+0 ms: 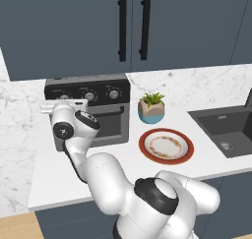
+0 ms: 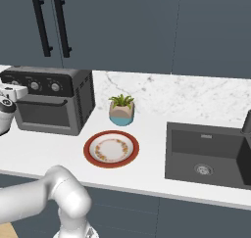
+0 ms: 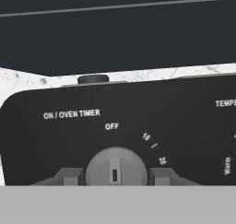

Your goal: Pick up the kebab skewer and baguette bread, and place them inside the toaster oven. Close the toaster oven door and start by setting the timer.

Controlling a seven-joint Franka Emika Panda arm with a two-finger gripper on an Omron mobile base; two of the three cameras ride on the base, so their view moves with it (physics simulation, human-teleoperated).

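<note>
Hand view: the claw (image 3: 116, 176) sits right up against the black top panel of the boxy grey toaster oven (image 1: 101, 116), its two dark fingertips (image 3: 69, 176) pressed against either side of the round silver timer knob (image 3: 116, 168), pinching it. The knob's ridge stands upright, aimed at the white "OFF" mark under the "ON / OVEN TIMER" lettering. The oven stands at the far left of the white marble tabletop (image 1: 123, 162), its long side running left to right, front facing the room. Its grey-framed toaster oven door (image 2: 43, 112) with dark glass stands shut. To its right are a small potted plant (image 1: 151, 107) and a red-rimmed round plate (image 1: 166, 146), then a dark sink (image 2: 208, 156).
</note>
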